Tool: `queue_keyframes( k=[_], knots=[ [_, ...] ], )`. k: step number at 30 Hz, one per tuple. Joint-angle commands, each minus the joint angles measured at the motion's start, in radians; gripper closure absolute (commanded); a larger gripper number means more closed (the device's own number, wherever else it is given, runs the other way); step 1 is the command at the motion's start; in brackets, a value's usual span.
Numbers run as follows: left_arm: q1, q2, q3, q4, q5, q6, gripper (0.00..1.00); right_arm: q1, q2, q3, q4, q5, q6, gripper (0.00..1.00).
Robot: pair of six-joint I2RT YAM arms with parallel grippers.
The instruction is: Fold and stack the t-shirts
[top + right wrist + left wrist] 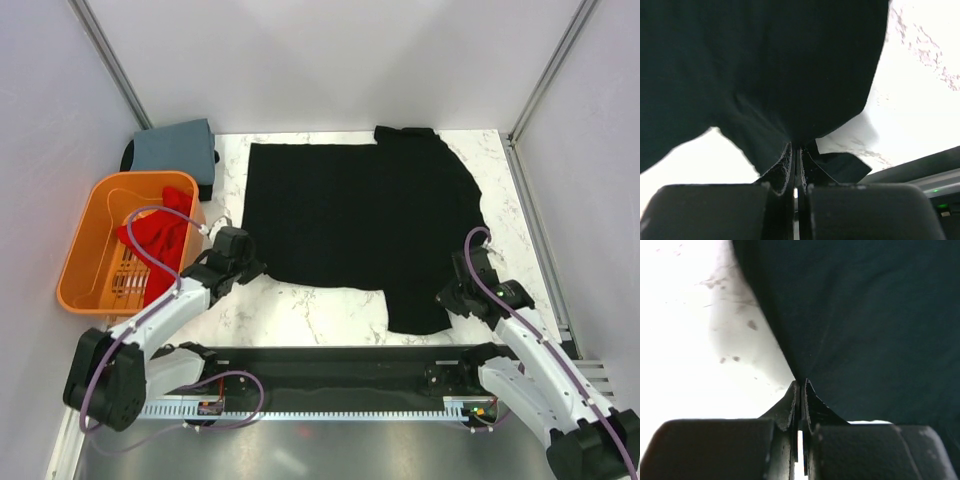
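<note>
My left gripper (800,396) is clamped on the near left corner of the black t-shirt (350,215), which lies spread on the marble table (300,312). My right gripper (796,152) is clamped on its near right edge. The red t-shirt (160,235) sits in the orange basket (85,262).

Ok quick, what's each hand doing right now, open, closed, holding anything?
Left hand: closed, pinching the near left edge of the black t-shirt.
Right hand: closed, pinching the same shirt's near right edge.
</note>
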Motion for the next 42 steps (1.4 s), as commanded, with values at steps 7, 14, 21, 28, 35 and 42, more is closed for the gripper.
queue_keyframes(
  k=[7, 14, 21, 28, 35, 42],
  knots=[
    [0.002, -0.089, 0.137, -0.196, 0.103, 0.12, 0.96, 0.007, 0.007, 0.193, -0.084, 0.016, -0.01, 1.0],
    [0.008, 0.169, 0.384, -0.308, 0.095, 0.28, 0.94, 0.006, 0.246, 0.427, -0.051, 0.116, -0.085, 1.0],
    [0.072, 0.35, 0.587, -0.375, 0.127, 0.363, 0.92, -0.027, 0.522, 0.7, -0.002, 0.147, -0.176, 1.0],
    [0.173, 0.518, 0.746, -0.412, 0.207, 0.438, 0.92, -0.108, 0.791, 0.956, 0.021, 0.105, -0.255, 1.0],
    [0.281, 0.791, 0.945, -0.446, 0.346, 0.459, 0.68, -0.155, 1.168, 1.267, 0.023, 0.107, -0.298, 1.0],
    [0.293, 0.809, 1.058, -0.517, 0.388, 0.444, 0.36, -0.214, 1.477, 1.675, -0.15, 0.039, -0.406, 0.02]
  ],
)
